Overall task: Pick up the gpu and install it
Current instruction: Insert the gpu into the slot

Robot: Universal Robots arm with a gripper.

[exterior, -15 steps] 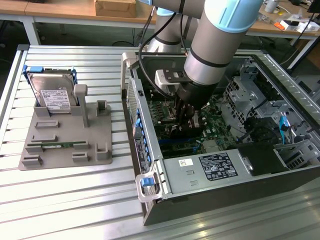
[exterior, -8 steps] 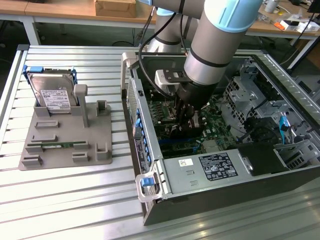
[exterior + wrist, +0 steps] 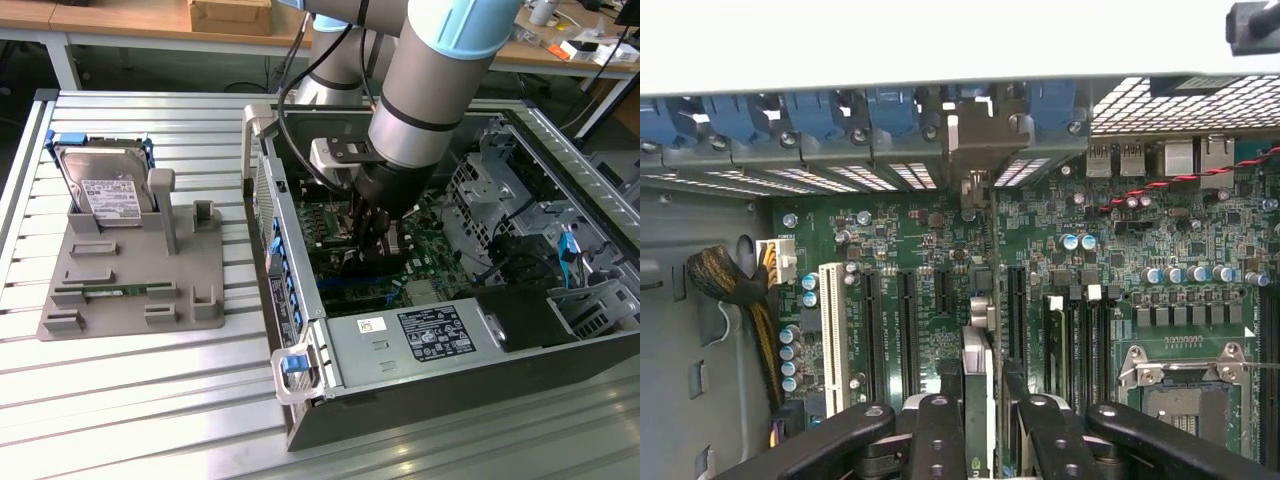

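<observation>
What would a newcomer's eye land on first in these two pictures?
First, the big grey arm reaching down into the open computer case on the exterior view's right, its gripper low over the green motherboard. In the wrist view the gripper holds the gpu edge-on among the black slots. On the exterior view's left, a hard drive stands upright in a grey holder.

Slatted metal table (image 3: 120, 400) (brightly lit), wooden workbenches (image 3: 110, 18) behind.

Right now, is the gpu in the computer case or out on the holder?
In the case. The gripper holds the gpu on edge over the motherboard slots; whether it's seated, cannot tell.
</observation>
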